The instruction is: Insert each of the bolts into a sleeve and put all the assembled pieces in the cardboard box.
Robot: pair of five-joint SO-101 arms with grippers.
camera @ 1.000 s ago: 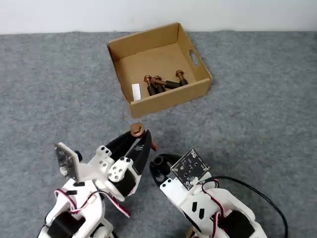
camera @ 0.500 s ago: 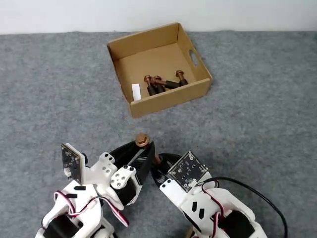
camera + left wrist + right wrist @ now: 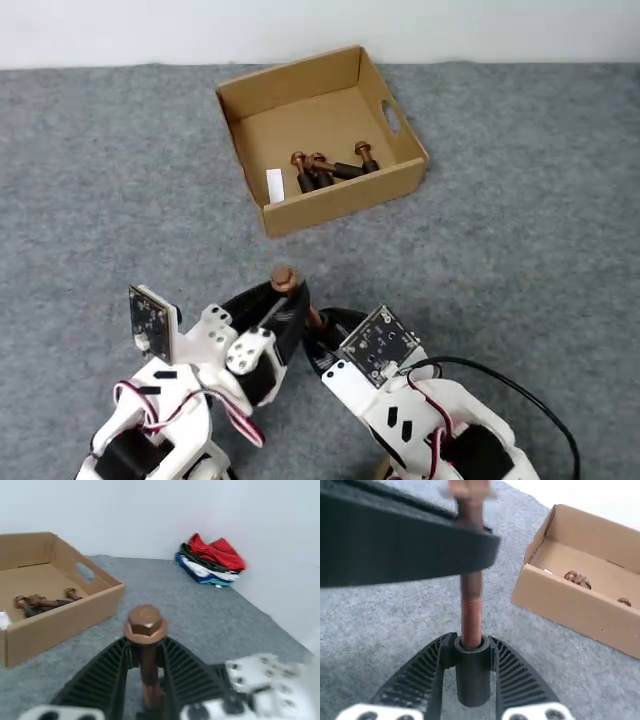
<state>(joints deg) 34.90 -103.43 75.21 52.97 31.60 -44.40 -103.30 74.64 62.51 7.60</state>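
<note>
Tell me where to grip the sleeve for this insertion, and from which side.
Grip the sleeve across its round wall, below the mouth, from the side, as the right tool does. The bolt enters its open end, which must stay clear.

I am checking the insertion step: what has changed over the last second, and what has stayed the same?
The left gripper, shut on the bolt, moved down, bringing the bolt's tip into the mouth of the sleeve in the right gripper. Nothing was taken or released. The right gripper barely shifted; the cardboard box and its assembled pieces stayed put.
</note>
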